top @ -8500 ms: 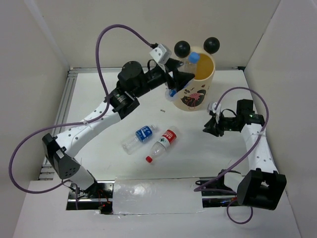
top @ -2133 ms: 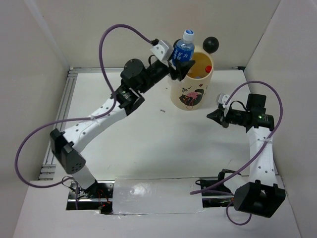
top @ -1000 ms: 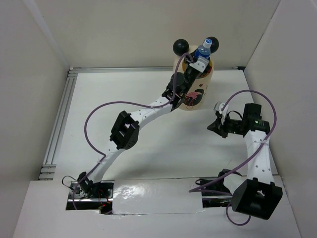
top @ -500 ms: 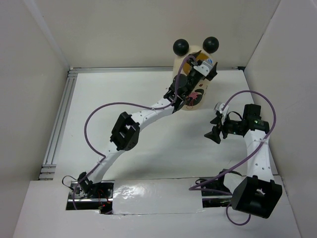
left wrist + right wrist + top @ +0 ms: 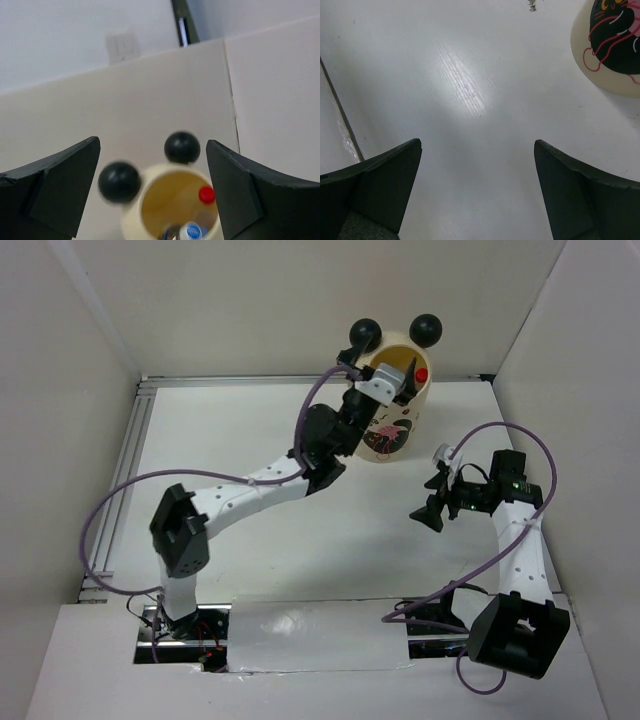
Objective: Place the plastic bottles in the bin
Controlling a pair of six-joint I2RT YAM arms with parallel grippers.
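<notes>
Cream bin (image 5: 398, 436) stands at the far side of the table (image 5: 220, 420) — plastic bottles (image 5: 190, 231) lie inside, one red cap (image 5: 206, 194) showing. My left hand (image 5: 152, 145) hovers above the rim, released, empty. Right hand (image 5: 477, 142) — spread wide, empty, over the table near the bin.

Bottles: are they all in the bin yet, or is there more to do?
Looks nearly finished. Done: bottles sit inside the bin, a red cap showing. In hand: nothing; the left claw at the bin and the right claw are both open and empty. Left: no bottle shows on the table.
</notes>
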